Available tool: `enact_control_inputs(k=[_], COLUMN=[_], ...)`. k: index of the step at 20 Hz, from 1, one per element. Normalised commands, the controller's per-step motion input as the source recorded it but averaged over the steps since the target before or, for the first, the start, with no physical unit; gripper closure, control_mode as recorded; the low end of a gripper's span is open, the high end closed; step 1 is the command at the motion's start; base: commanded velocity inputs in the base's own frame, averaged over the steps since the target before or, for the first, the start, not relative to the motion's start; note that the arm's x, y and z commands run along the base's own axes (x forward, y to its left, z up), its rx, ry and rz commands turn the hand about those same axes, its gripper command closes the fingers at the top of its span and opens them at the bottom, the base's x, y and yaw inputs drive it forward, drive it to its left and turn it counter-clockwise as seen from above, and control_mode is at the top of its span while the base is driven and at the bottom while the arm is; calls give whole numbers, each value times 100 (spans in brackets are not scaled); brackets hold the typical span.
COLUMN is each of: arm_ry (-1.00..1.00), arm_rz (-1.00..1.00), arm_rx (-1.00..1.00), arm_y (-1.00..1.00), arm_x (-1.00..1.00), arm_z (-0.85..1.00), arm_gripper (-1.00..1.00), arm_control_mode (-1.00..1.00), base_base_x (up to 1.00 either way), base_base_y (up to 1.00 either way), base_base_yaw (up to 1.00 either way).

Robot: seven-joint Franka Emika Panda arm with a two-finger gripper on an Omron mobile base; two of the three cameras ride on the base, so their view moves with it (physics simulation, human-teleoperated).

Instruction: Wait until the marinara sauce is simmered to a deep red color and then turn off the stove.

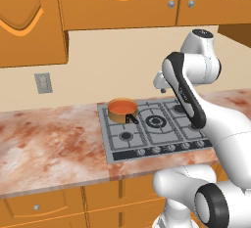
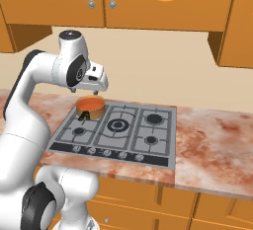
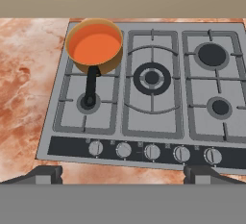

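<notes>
With the fingers [image 3: 123,174] spread empty, the marinara sauce [image 3: 94,43] ahead looks orange; switching the stove [image 3: 144,88] off now would be premature.

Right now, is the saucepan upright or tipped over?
Upright: the saucepan sits level on the stove, the marinara sauce flat inside, orange.

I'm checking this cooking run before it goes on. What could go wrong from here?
The sauce looks orange rather than deep red, so switching off now would probably be too early. Five alike knobs line the stove front, so the open claw could turn the wrong one. The pan handle juts toward the knobs and might get bumped.
</notes>
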Motion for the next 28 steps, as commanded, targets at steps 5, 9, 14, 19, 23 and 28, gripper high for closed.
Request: enact_control_inputs(k=[5,9,14,19,23,28], arm_ry=[0,0,0,0,0,0], arm_rz=[0,0,0,0,0,0], arm_rx=[0,0,0,0,0,0], arm_y=[0,0,0,0,0,0], arm_x=[0,0,0,0,0,0], arm_z=[0,0,0,0,0,0], arm_gripper=[-100,-100,-100,-100,-100,-100], arm_control_mode=[-100,-100,-100,-100,-100,-100], base_base_x=[0,0,0,0,0,0], base_base_y=[0,0,0,0,0,0], base_base_yaw=[0,0,0,0,0,0])
